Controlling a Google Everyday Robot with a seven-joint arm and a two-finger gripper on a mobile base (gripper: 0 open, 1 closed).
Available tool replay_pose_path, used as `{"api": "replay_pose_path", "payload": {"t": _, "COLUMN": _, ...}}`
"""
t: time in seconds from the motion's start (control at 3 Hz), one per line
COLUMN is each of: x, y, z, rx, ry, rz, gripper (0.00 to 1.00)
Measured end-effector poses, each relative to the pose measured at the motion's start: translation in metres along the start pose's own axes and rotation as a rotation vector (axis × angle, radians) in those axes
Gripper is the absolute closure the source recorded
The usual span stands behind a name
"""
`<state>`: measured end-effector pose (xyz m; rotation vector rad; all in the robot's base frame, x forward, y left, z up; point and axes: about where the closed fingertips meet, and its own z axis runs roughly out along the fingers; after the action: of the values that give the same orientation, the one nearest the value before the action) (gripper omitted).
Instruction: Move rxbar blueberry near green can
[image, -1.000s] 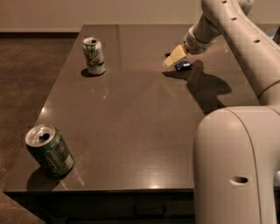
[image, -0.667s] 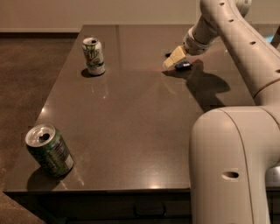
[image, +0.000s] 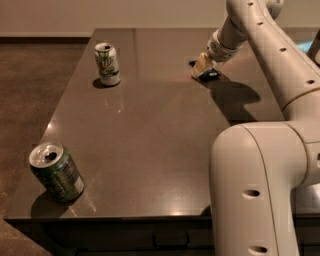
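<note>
The rxbar blueberry (image: 213, 75) is a dark-blue flat wrapper lying on the table at the far right. Only its ends show beside and under my gripper. My gripper (image: 202, 67) is down at the bar, right on top of it. The green can (image: 56, 173) is dark green with a silver top. It stands tilted at the near left corner of the table, far from the bar and the gripper.
A white-and-light-green can (image: 107, 64) stands at the far left of the dark table (image: 150, 140). My arm's big pale elbow (image: 255, 190) fills the near right. The table's left and front edges drop to the floor.
The gripper has stayed at the bar, with hardly any shift. The arm's near segment has edged slightly left. Both cans are where they were.
</note>
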<state>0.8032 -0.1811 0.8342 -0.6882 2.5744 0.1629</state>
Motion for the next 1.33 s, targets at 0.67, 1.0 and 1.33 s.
{"api": "replay_pose_path", "payload": {"t": 0.67, "x": -0.003, "y": 0.001, "z": -0.004, "rx": -0.005, "ry": -0.003, "rz": -0.003, "gripper": 0.87}}
{"api": "replay_pose_path", "payload": {"t": 1.0, "x": -0.002, "y": 0.003, "z": -0.005, "rx": -0.015, "ry": -0.004, "rz": -0.009, "gripper": 1.0}}
{"api": "replay_pose_path", "payload": {"t": 1.33, "x": 0.0, "y": 0.014, "z": -0.016, "rx": -0.053, "ry": -0.017, "rz": -0.049, "gripper": 1.0}}
